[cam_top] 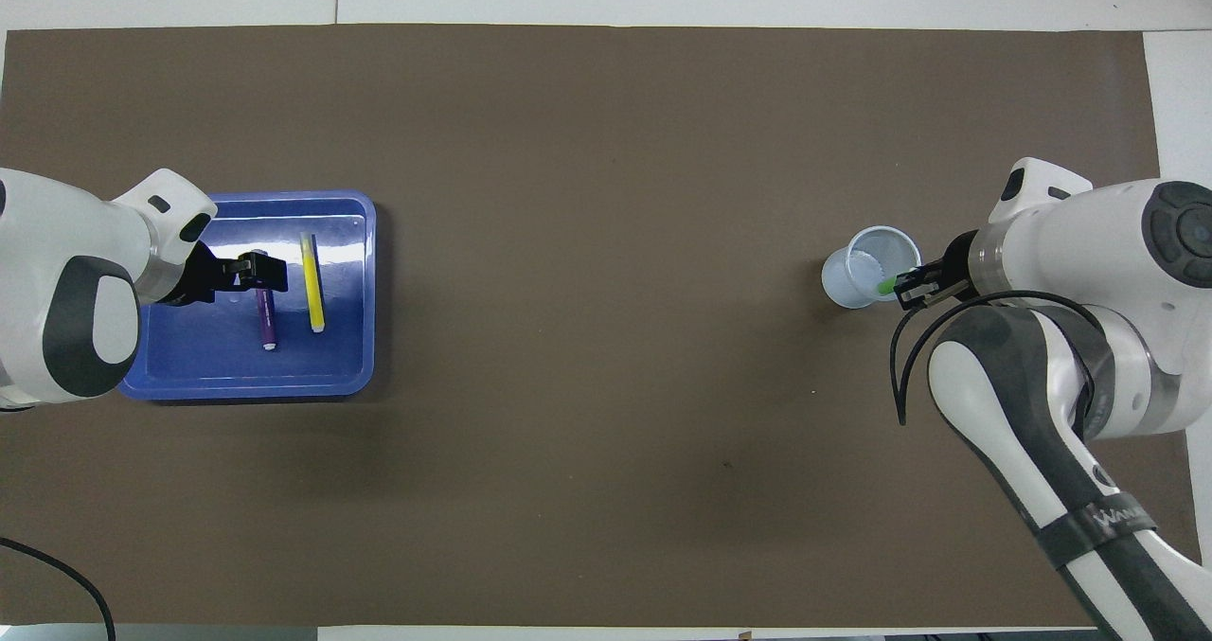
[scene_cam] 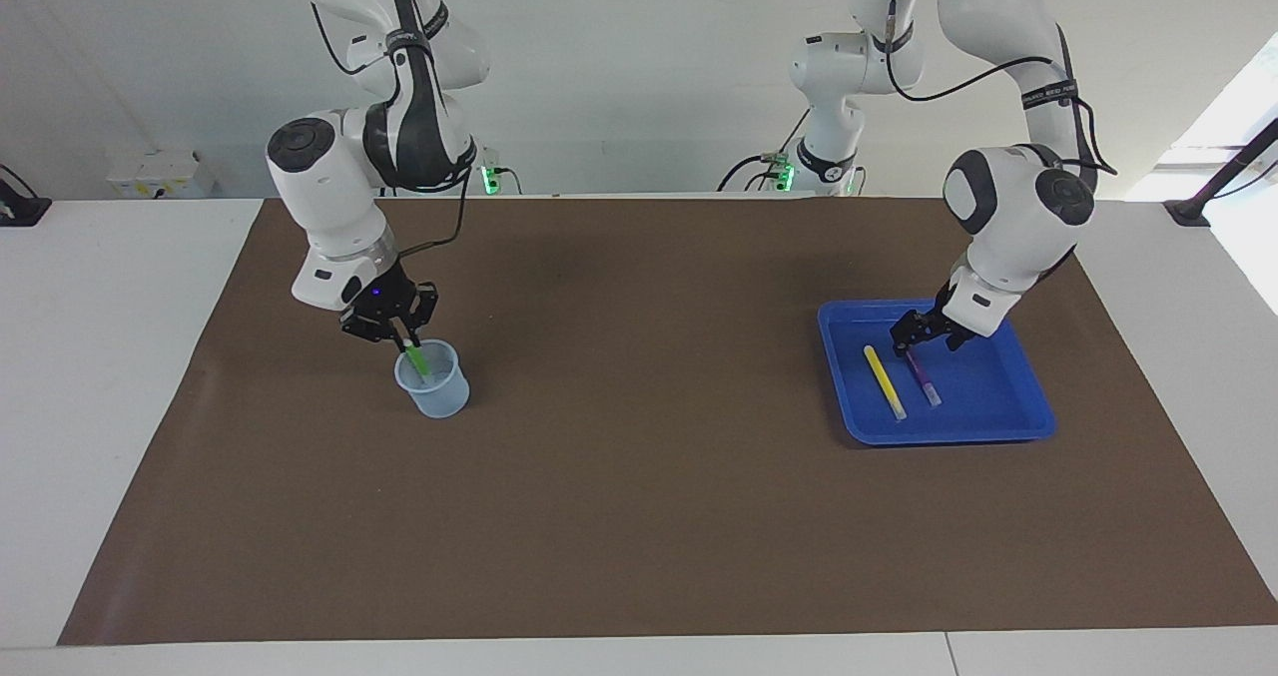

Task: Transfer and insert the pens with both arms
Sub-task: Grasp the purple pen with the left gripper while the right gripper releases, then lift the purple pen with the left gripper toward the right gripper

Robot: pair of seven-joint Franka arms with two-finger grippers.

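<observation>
Two pens (scene_cam: pixel 904 380) lie in the blue tray (scene_cam: pixel 998 426); green pen (scene_cam: pixel 416 360) in cup (scene_cam: pixel 434 391).

Light is bright and even from above, with only soft, faint shadows on the brown mat (scene_cam: pixel 639 516). White glare streaks the blue tray (cam_top: pixel 350 243) floor in the overhead view. Daylight overexposes one upper corner of the facing view. Focus is sharp throughout.

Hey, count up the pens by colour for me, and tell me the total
Yellow pen, in the blue tray: 1
Purple pen, in the tray: 1
Green pen, in the clear cup: 1
Total: 3
</observation>
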